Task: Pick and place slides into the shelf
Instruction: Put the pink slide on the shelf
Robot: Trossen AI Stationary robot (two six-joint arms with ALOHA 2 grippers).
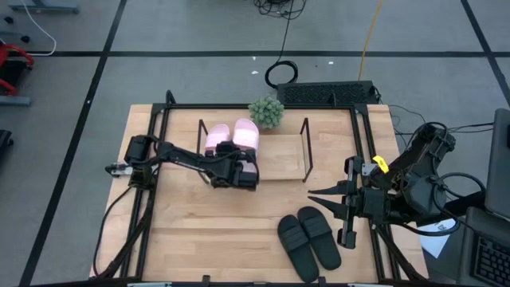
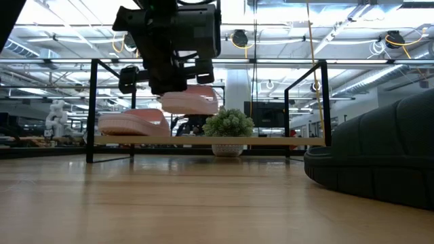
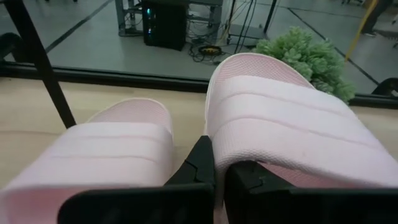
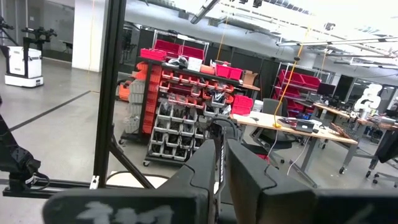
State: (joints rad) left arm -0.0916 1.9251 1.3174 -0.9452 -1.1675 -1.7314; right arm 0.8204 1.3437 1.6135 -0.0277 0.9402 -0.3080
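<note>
The black pair [image 1: 309,239] lies near the tabletop's front edge, the right gripper [image 1: 319,195] idle high above the table, fingers closed on nothing. Farther back, the left gripper [image 1: 239,169] pinches the second pink slide [image 3: 292,124] over the shelf [image 1: 279,159], beside the first [image 3: 118,149]. Released while raised and tilted, it could tumble off or knock its mate.

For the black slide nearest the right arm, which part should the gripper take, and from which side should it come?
Probably the wide strap of that black slide, pinched along one open edge. It lies flat on the table, sole down, so the strap is the only raised part. The right gripper would come from above.
</note>
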